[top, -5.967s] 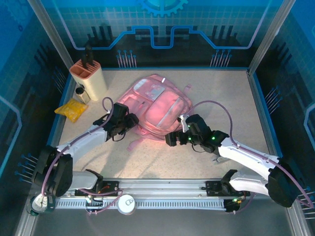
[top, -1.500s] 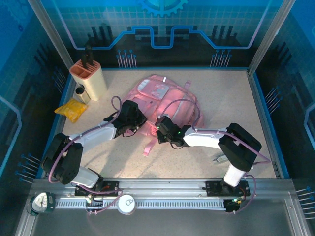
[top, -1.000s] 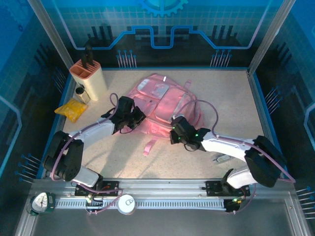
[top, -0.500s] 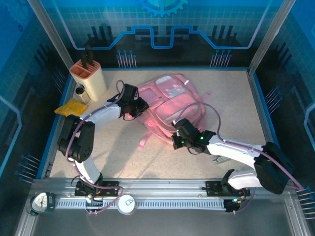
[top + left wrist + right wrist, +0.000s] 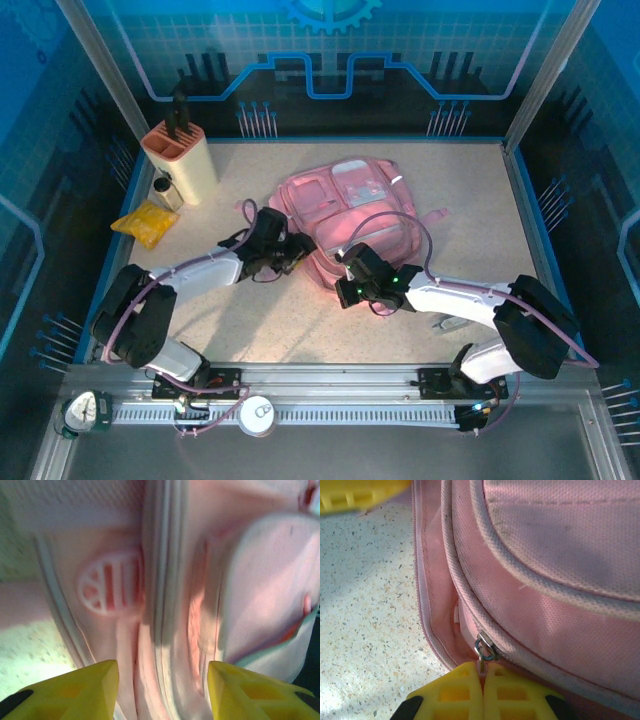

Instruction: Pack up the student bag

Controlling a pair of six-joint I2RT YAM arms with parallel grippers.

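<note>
Pink student bag lies flat in the middle of the table in the top external view. It has turned and shifted toward the right since a moment ago. The left gripper, which reached for the bag's far-left corner half a second back, now sits at its near-left edge, and the right gripper is at the near edge. I judge the bag is being set up for opening, with nothing packed yet. The left wrist view adds what the overhead cannot: the left gripper is about half open, with a pink seam lying between its fingers. The right wrist view shows the right gripper pressed together on the zipper pull, and a short stretch of zip beside it seems open.
</note>
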